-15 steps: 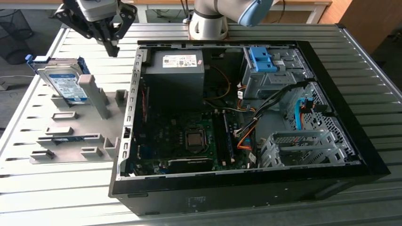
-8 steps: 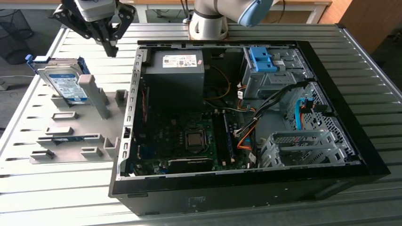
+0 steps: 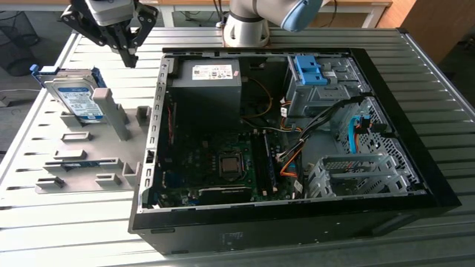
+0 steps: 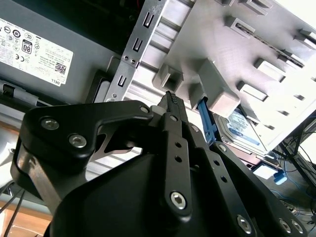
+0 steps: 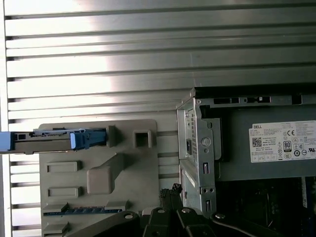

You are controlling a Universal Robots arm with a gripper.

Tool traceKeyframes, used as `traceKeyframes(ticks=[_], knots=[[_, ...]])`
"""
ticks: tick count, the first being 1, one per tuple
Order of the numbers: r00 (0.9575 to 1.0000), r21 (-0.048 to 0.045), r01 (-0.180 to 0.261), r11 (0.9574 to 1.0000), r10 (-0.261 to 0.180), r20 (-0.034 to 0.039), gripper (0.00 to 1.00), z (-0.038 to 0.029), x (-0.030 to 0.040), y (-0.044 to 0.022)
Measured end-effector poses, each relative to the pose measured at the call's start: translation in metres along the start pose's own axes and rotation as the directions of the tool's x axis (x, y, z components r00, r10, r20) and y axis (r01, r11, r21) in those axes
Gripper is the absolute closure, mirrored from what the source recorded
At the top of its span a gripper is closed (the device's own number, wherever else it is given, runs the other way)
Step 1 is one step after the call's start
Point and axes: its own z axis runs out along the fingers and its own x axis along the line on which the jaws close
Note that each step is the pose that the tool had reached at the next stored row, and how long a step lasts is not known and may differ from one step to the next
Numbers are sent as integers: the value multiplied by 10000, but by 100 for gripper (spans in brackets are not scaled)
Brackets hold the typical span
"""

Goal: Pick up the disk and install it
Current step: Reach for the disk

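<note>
The disk (image 3: pixel 74 98) is a silver drive with a white-and-blue label in a blue caddy. It stands on edge in the grey holder (image 3: pixel 89 146) on the exterior view's left, beside the open computer case (image 3: pixel 415 161). My gripper (image 3: pixel 132 59) hangs above the table between the disk and the case's back corner, fingers shut together on nothing. In the second wrist view the gripper (image 4: pixel 171 96) points at the holder (image 4: pixel 222 49), with the disk (image 4: pixel 243 129) beyond it. The first wrist view has the disk (image 5: pixel 54 139) edge-on, apart from the gripper (image 5: pixel 170 190).
Inside the case sit a dark power-supply box (image 3: pixel 211 83) with a white sticker, a bare blue bracket (image 3: pixel 308 69) on a drive bay, a metal cage (image 3: pixel 349 172), cables and the motherboard (image 3: pixel 222 167). The arm's base (image 3: pixel 248 28) stands behind the case on the ribbed metal table (image 3: pixel 67 222).
</note>
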Motion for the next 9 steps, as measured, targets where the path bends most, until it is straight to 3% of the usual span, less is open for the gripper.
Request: traceKeyframes(ticks=[9], knots=[[10000, 1, 0, 10000, 0, -9, 89, 4, 27, -2]])
